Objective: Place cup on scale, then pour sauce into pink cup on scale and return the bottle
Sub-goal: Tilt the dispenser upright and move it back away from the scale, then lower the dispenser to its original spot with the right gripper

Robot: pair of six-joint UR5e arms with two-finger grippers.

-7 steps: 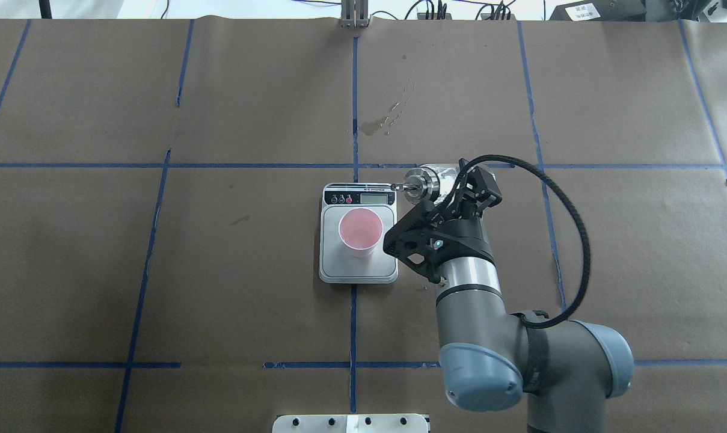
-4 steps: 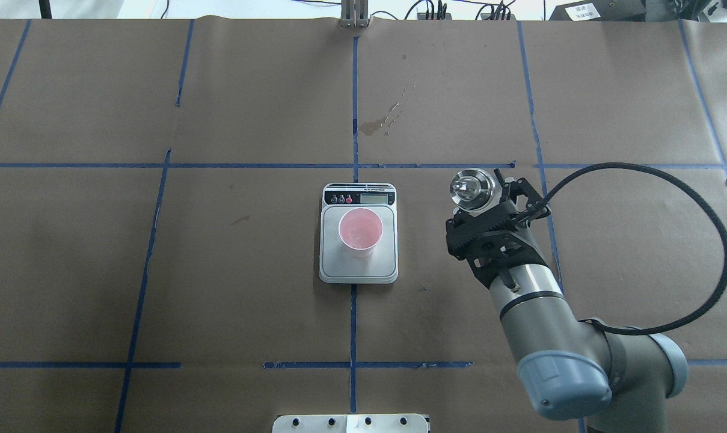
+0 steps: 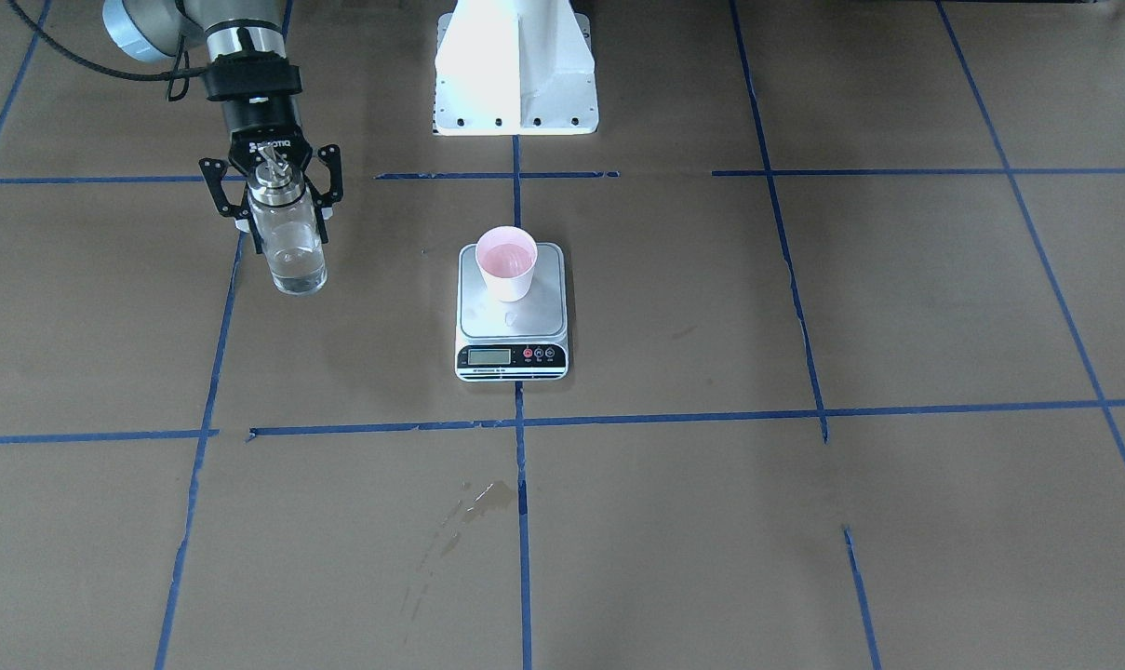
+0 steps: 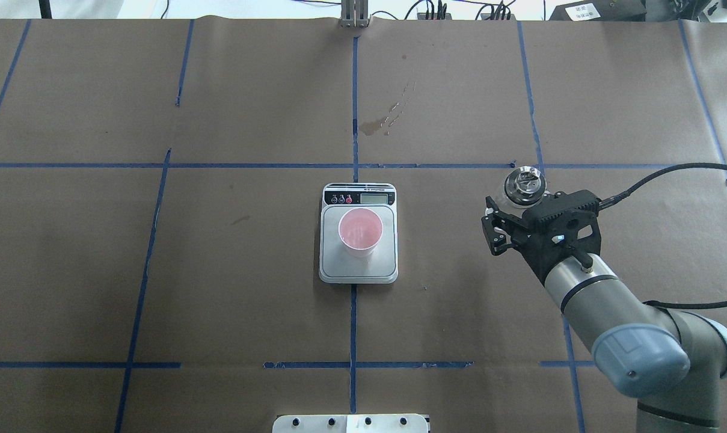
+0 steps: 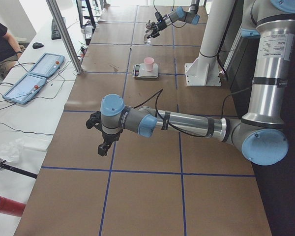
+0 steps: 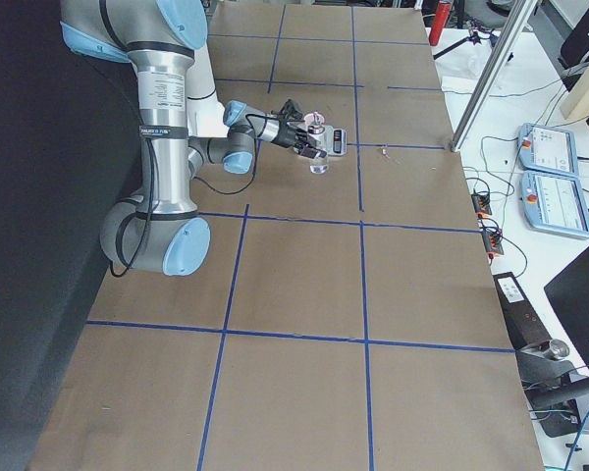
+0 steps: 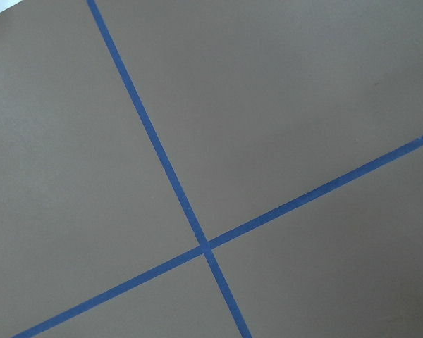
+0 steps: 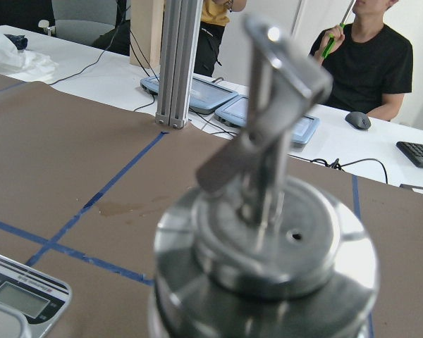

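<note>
**Operator:** Where is the bottle?

**Observer:** You will find the glass bottle at the right of the overhead frame, well apart from the kitchen scale. It is held upright with its metal pour spout on top. The right end effector is clamped on the glass body, one finger on each side. In the front-facing view you can see clear sauce in the lower part of the bottle. You can see that its base is clear of the bench.

**Operator:** And the cup?

**Observer:** The pink cup stands upright on the scale's silver platform, in the middle of the overhead frame. Above the scale in that frame you can see a dark stain on the brown paper.

**Operator:** What about the left arm?

**Observer:** The left end effector shows only in the left side view, left of centre, above bare bench. You cannot tell from there whether it is open or closed. Its wrist camera shows only brown paper and two crossing blue tape lines.
</note>
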